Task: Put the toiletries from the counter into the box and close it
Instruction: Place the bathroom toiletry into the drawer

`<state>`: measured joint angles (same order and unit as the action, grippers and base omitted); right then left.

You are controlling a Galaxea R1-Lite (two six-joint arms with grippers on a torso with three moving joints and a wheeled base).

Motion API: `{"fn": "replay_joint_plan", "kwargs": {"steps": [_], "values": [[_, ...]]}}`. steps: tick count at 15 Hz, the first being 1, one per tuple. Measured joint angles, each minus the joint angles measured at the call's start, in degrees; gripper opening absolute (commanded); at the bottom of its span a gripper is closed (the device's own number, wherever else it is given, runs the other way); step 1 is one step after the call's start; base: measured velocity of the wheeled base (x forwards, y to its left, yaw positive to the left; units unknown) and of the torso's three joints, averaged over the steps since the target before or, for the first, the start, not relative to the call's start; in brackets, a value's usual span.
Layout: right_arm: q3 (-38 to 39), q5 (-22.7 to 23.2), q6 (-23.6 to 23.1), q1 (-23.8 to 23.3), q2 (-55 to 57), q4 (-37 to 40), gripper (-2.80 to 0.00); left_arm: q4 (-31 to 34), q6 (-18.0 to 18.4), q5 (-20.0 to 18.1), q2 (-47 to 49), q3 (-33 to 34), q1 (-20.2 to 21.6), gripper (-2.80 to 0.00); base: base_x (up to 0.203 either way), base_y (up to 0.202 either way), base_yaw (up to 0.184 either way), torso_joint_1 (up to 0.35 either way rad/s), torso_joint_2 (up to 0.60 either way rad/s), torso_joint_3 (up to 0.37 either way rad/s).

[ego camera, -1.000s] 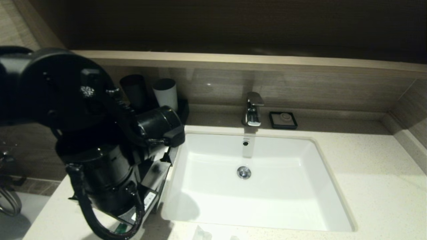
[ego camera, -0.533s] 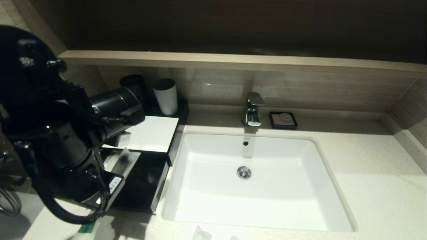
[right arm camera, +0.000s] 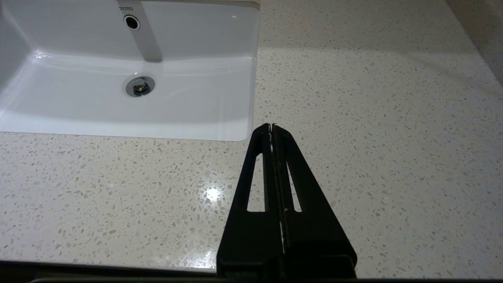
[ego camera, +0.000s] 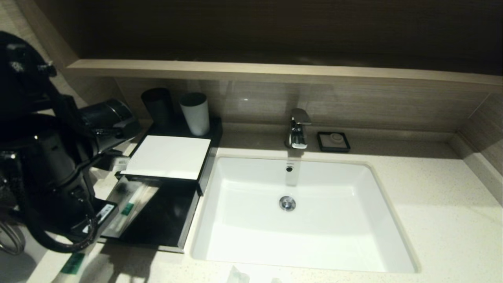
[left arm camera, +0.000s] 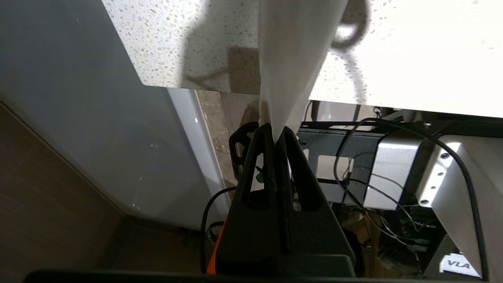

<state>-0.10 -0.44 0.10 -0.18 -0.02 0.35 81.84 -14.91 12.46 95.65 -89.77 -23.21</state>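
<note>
The left gripper [left arm camera: 276,131] is pinched tight on a white plastic-wrapped packet [left arm camera: 292,51], which hangs from the fingertips out over the near left corner of the counter [left arm camera: 393,59]. In the head view the same packet [ego camera: 72,263], with a green printed patch, shows at the near left edge of the stone top, below the bulky black left arm [ego camera: 47,165] that fills the left side of the scene.

The box [ego camera: 167,157] stands on the counter just left of the sink basin [ego camera: 298,220]. Its white top panel is flat and its shallow front drawer [ego camera: 157,220] is pulled out toward the near side. A long slim packet [ego camera: 127,208] with green print lies in the left part of the drawer; the rest of the drawer floor is dark.

Two cups, a dark cup [ego camera: 158,105] and a grey cup [ego camera: 195,113], stand at the far end of the box. A chrome tap [ego camera: 298,129] and a small black soap dish [ego camera: 333,141] sit behind the basin.

The right gripper [right arm camera: 272,126] hangs with its fingers pressed together, holding nothing, above bare counter to the near right of the basin.
</note>
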Motion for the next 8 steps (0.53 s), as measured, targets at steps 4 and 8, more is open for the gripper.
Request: {"fn": "replay_joint_plan", "kwargs": {"steps": [4,8], "values": [[0.00,0.00,0.01,0.00,0.00,0.05,-2.80,1.29,0.99,0.00,1.87,-0.16,0.64,-2.80,0.000,0.000,0.000,0.000,0.00,0.000],[0.00,-0.01,-0.01,0.00,-0.02,0.00,-2.80,2.64,1.48,0.00,4.01,-1.86,1.81,-2.80,0.000,0.000,0.000,0.000,0.00,0.000]]}}
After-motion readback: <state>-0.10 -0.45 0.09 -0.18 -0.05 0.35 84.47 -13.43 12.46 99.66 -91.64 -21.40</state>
